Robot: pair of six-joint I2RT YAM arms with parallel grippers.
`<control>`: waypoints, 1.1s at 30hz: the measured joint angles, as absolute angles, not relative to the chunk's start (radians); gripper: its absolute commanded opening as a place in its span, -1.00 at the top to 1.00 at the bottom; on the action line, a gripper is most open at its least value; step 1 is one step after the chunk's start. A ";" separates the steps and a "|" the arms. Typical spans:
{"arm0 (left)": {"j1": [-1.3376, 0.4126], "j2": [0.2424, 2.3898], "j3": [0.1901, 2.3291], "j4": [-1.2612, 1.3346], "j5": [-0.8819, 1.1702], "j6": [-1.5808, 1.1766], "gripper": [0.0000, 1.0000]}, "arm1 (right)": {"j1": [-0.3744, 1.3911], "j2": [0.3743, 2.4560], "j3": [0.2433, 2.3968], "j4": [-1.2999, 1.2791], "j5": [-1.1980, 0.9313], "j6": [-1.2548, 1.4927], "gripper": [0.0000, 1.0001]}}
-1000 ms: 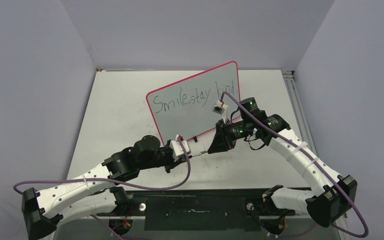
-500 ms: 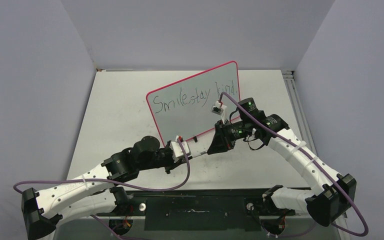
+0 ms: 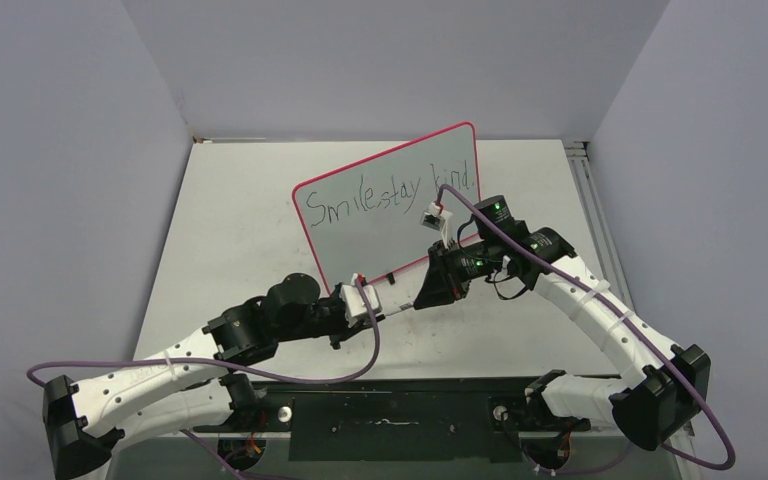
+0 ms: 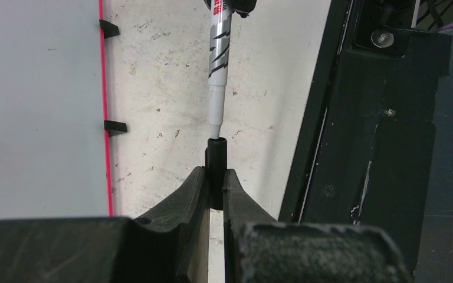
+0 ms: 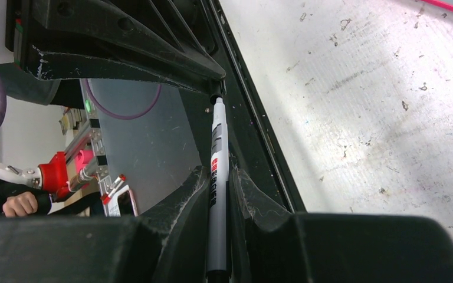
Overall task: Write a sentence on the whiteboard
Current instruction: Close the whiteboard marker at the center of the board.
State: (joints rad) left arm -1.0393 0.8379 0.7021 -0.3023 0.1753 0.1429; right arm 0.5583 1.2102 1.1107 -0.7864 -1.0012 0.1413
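The whiteboard (image 3: 390,215) stands tilted on the table, pink-red rim, with "Smile stay kind" handwritten on it; its edge also shows in the left wrist view (image 4: 35,106). My right gripper (image 3: 422,297) is shut on a white marker (image 5: 217,194), its tip pointing at my left gripper. My left gripper (image 3: 380,306) is shut on the marker's black cap (image 4: 216,159). The marker's tip (image 4: 214,127) sits at the cap's mouth. Both grippers meet in front of the board's lower edge.
The scuffed white tabletop (image 3: 250,220) surrounds the board. A black base rail (image 3: 400,420) runs along the near edge, also in the left wrist view (image 4: 377,147). Purple cables (image 3: 600,300) hang along both arms. The board's black feet (image 4: 115,125) stick out.
The right gripper with the marker has stayed about where it was. The board has not moved.
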 measured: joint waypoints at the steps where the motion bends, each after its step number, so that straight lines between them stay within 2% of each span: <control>1: -1.039 0.836 0.702 -0.302 0.176 0.143 1.00 | 0.558 1.210 1.111 -0.786 -1.003 0.141 0.89; 24: -1.053 0.813 0.696 -0.295 0.183 0.143 1.00 | 0.574 1.220 1.095 -0.765 -1.053 0.144 0.89; 33: -1.055 0.813 0.696 -0.297 0.188 0.141 1.00 | 0.622 1.234 1.032 -0.635 -1.060 0.213 0.89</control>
